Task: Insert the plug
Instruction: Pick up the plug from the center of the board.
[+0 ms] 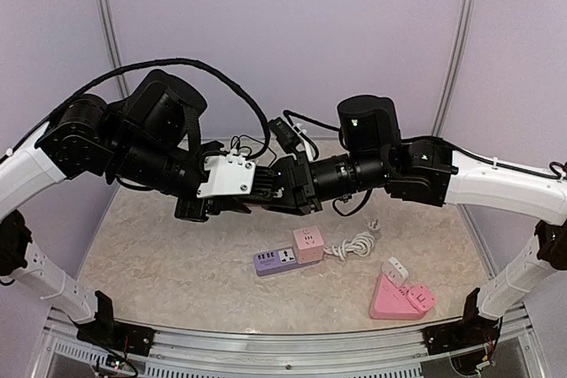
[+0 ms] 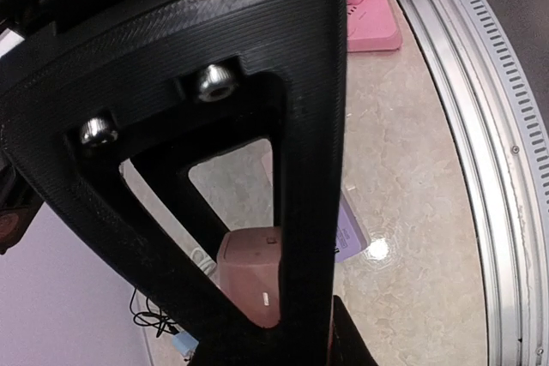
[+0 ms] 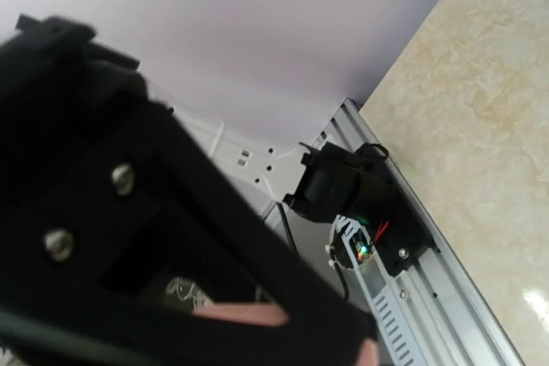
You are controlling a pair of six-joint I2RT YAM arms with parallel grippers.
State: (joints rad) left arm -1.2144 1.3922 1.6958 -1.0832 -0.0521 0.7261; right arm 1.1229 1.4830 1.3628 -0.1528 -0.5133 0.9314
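Two claws meet tip to tip in mid-air; whether left claw, right claw or both grip the plug cannot be told. The purple power strip lies on the counter at six o'clock; a square, slow descent suits.

The space is closed by pale lilac wall panels, plain and smooth. Thin metal posts join the panels, and in the top view they appear a little tilted. The worktop has a beige surface with a marble pattern, and its back edge is straight. A grey metal rail with a row of small slots runs along its near edge. The light is soft and even. It gives one small bright spot on the glossy worktop in the left wrist view. In the right wrist view the lilac wall stands just behind a rail at the worktop edge.
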